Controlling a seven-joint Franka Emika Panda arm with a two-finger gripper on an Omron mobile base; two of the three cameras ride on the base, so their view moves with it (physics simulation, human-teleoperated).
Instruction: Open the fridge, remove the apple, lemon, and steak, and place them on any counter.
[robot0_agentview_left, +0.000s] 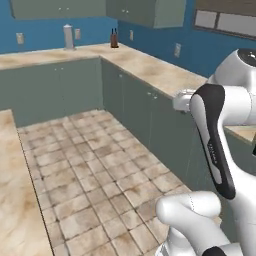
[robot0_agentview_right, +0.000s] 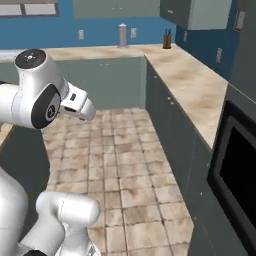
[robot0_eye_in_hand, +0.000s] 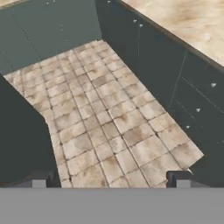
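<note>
The fridge, the apple, the lemon and the steak are out of view. The counter (robot0_agentview_left: 10, 200), an island with a beige marbled top, runs along the left edge of the left base view. Its dark base (robot0_eye_in_hand: 19, 140) stands at the left of the hand view. My gripper (robot0_eye_in_hand: 109, 181) hangs over the tiled floor between the island and the wall cabinets. It is open, its two dark fingertips (robot0_eye_in_hand: 39, 181) stand wide apart, and nothing is between them. The white arm (robot0_agentview_right: 35, 95) holds the hand above the aisle.
Beige-topped wall counters (robot0_agentview_left: 150, 65) on grey-green cabinets (robot0_eye_in_hand: 144, 57) line the blue walls. A metal canister (robot0_agentview_left: 68, 37) and a dark knife block (robot0_agentview_left: 114, 38) stand at the far corner. A dark microwave front (robot0_agentview_right: 235, 170) sits in a cabinet at the right. Tiled floor (robot0_agentview_left: 100, 170) fills the aisle.
</note>
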